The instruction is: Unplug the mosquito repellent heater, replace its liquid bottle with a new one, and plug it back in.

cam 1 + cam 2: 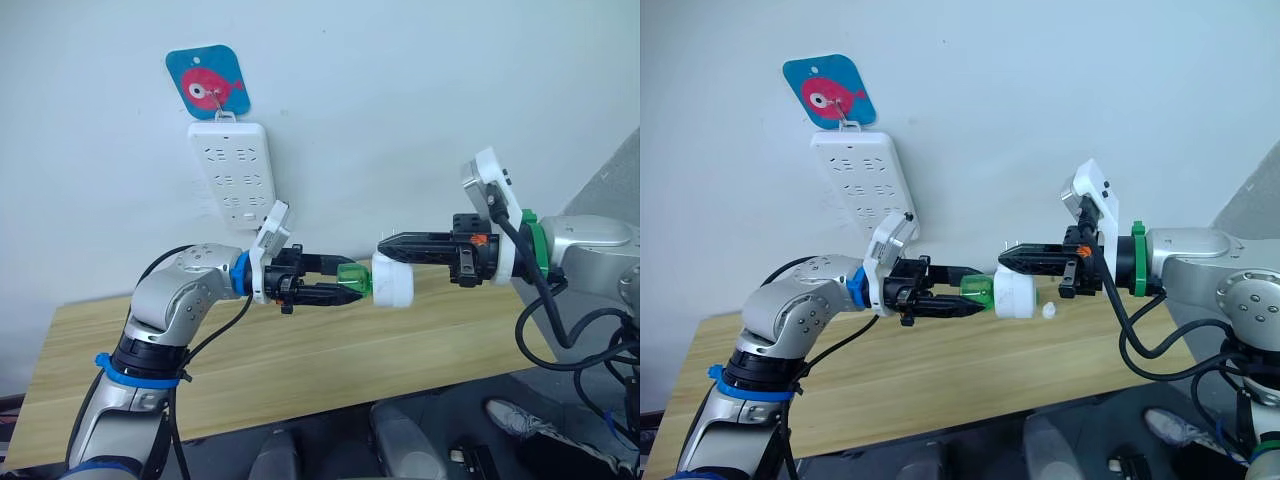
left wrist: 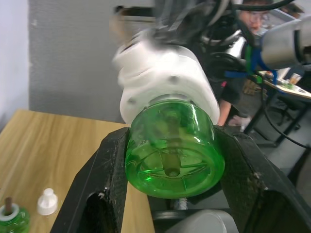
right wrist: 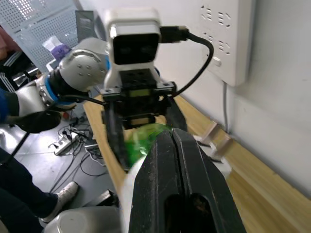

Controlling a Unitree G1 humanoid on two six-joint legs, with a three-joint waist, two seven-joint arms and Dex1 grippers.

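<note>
- Eye views: the mosquito repellent heater point(image 1: 393, 279) was held in mid-air above the counter point(image 1: 300, 370), touched by the shut right hand point(image 1: 385, 243); its green bottle point(image 1: 354, 279) was gripped by the left hand point(image 1: 345, 280).
- Left wrist view: the bottle was pinched between both fingers point(image 2: 104, 179).
- Right wrist view: the fingers point(image 3: 182, 184) were seen closed against the heater.

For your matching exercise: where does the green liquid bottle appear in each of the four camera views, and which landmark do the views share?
Left eye view: green liquid bottle mid-picture, between left tool and white mosquito repellent heater.
Right eye view: again central, left of the heater, over the wooden table.
Left wrist view: large and central, clamped between two black fingers.
Right wrist view: partly hidden behind the right tool.
Shared landmark: the heater itself.
</note>
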